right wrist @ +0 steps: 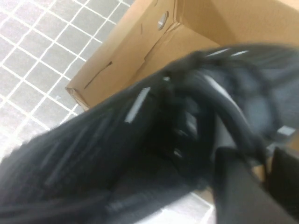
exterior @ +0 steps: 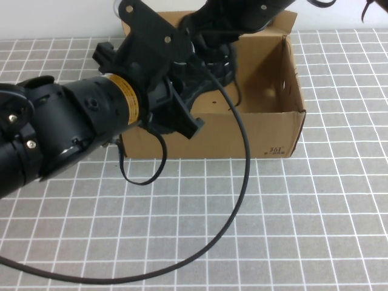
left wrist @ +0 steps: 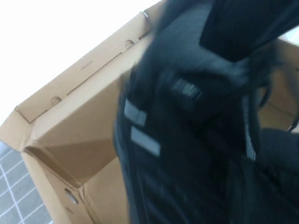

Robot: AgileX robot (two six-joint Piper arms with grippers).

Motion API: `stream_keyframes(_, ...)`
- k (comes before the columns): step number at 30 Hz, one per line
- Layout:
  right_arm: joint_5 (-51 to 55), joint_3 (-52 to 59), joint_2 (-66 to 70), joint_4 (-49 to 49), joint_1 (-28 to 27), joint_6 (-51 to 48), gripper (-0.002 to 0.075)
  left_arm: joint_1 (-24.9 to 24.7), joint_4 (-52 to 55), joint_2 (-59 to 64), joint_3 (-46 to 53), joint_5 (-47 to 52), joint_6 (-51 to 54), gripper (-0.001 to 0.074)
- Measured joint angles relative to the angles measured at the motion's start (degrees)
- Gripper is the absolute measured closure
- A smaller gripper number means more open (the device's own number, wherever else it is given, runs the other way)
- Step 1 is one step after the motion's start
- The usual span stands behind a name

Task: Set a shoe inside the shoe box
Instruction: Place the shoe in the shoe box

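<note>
The brown cardboard shoe box (exterior: 267, 130) stands open at the far middle of the table. The black shoe (exterior: 209, 73) hangs above the box's middle, mostly hidden by my arms. My left gripper (exterior: 194, 79) reaches over the box's near wall and is shut on the shoe. My right gripper (exterior: 215, 36) comes in from the far side and is opening. In the left wrist view the shoe (left wrist: 177, 140) fills the frame in front of the box's wall (left wrist: 79, 126). In the right wrist view the shoe (right wrist: 140, 154) lies over the box's corner (right wrist: 126, 56), next to my right gripper (right wrist: 266, 182).
A black cable (exterior: 242, 182) loops from the left arm over the grey tiled table (exterior: 303, 212) in front of the box. The box's right half shows bare cardboard inside. Small black print (exterior: 276, 149) marks the box's near right corner.
</note>
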Motion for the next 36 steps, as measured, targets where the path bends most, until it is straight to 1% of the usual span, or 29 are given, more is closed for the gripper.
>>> stream_keyframes(4, 0.2, 0.0, -0.1, -3.6, 0.0, 0.0, 0.0451, 0.5, 1.2, 0.2, 0.1, 0.1, -0.2, 0.0714)
stream_keyframes(7, 0.4, 0.0, -0.2, -6.0, 0.0, -0.1, 0.0411, 0.5, 2.4, 0.2, 0.1, -1.2, -0.2, 0.0715)
stream_keyframes(11, 0.7, 0.0, -0.3, -8.7, 0.0, -0.2, 0.0396, 0.7, 3.1, 0.2, 0.1, -2.5, -0.2, 0.0715)
stream_keyframes(14, 1.4, 0.0, -0.9, -11.9, 0.0, -1.0, 0.0395, 1.3, 3.1, 0.2, 0.1, -2.9, -0.2, 0.0715)
stream_keyframes(18, 4.1, -0.1, -2.3, -16.1, 0.0, -5.7, 0.0395, 3.2, 3.4, 0.2, 0.1, -3.4, -0.2, 0.0715)
stream_keyframes(20, 5.3, -0.2, -2.5, -18.0, -0.5, -6.8, 0.0395, 3.9, 3.4, 0.2, 0.1, -3.4, -0.2, 0.0716)
stream_keyframes(22, 5.8, -0.3, -2.6, -18.6, -2.2, -7.1, 0.0395, 4.3, 3.4, 0.2, 0.1, -4.0, -0.2, 0.0716)
stream_keyframes(24, 6.0, -0.3, -2.6, -17.2, -5.0, -7.2, 0.0396, 4.7, 3.4, 0.3, 0.1, -5.3, -0.3, 0.0716)
stream_keyframes(26, 6.1, -0.3, -2.6, -13.8, -8.7, -7.1, 0.0405, 5.1, 3.4, 1.1, -0.8, -6.0, -0.4, 0.0716)
stream_keyframes(28, 6.3, -0.3, -2.6, -9.2, -12.3, -6.8, 0.0428, 5.6, 3.4, 2.3, -2.3, -6.3, -0.7, 0.0716)
stream_keyframes(30, 6.3, -0.3, -2.6, -5.4, -14.7, -6.7, 0.0459, 5.9, 3.4, 3.8, -4.5, -6.3, -0.7, 0.0716)
stream_keyframes(33, 6.3, -0.3, -2.6, -1.3, -16.1, -8.0, 0.0500, 6.2, 3.4, 6.6, -9.0, -6.2, -0.7, 0.0716)
stream_keyframes(36, 6.3, -0.3, -2.6, -0.5, -16.3, -8.6, 0.0521, 6.3, 2.8, 9.9, -13.3, -5.9, -1.4, 0.0716)
